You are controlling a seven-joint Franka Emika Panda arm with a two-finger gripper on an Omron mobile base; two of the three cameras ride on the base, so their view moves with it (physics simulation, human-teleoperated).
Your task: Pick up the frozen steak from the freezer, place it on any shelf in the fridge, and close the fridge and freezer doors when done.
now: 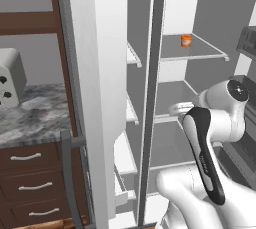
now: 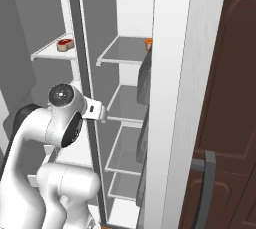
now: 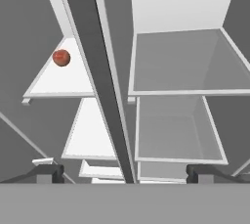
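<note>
Both tall white doors stand swung wide, the freezer door [image 1: 97, 98] to the left and the fridge door [image 2: 172, 113] to the right, so the arm has a clear way into either compartment. The frozen steak [image 2: 65, 44] lies on a high white shelf of the freezer [image 3: 63, 78], set back from the shelf's front edge, where it can be reached from the front. The gripper [image 3: 124, 173] hangs in front of the dark divider between the two compartments, well apart from the steak, its fingers spread with nothing between them, which suits an approach rather than a grasp. The fridge [image 3: 180, 61] shows broad grey shelves, mostly bare, so any of them looks ready to take the meat. A small orange jar [image 1: 186, 40], or something like it, sits on an upper fridge shelf; its outline is too small to name firmly.
</note>
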